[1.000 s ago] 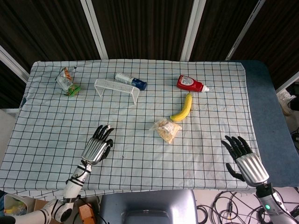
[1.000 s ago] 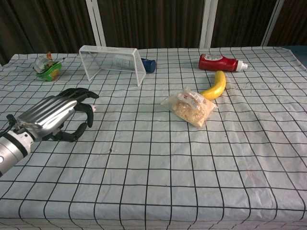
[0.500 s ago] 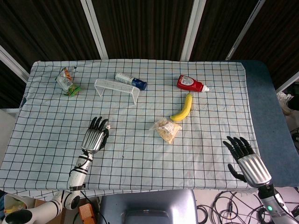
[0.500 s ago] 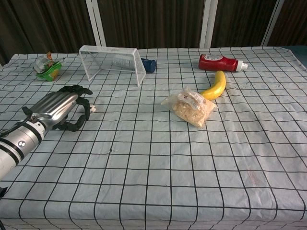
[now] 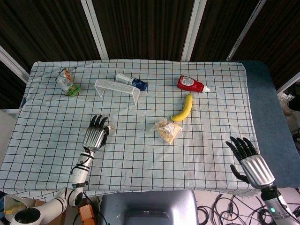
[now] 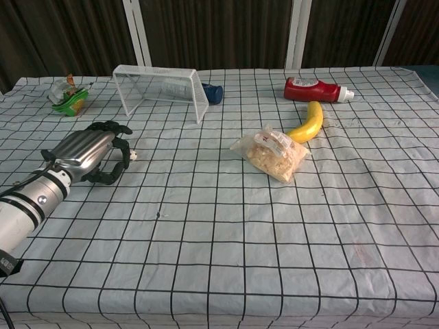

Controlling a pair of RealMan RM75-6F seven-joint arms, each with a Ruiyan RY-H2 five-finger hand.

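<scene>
My left hand (image 5: 95, 135) hovers low over the checked cloth at the near left, palm down, its fingers loosely bent and apart with nothing in them. In the chest view the left hand (image 6: 91, 155) has a small white object (image 6: 134, 156) lying on the cloth just off its thumb, apart from it. My right hand (image 5: 247, 158) shows only in the head view, at the near right edge of the table, fingers spread and holding nothing. A clear bag of snacks (image 6: 273, 153) lies mid-table, nearest to neither hand.
A yellow banana (image 6: 308, 121) and a red ketchup bottle (image 6: 314, 90) lie at the back right. A white wire rack (image 6: 160, 88) stands at the back, a white bottle with a blue cap (image 5: 131, 81) behind it. A green snack packet (image 6: 68, 97) lies far left.
My left hand has moved forward, leaving the small white object where it lay. The right hand has slid slightly nearer and rightward.
</scene>
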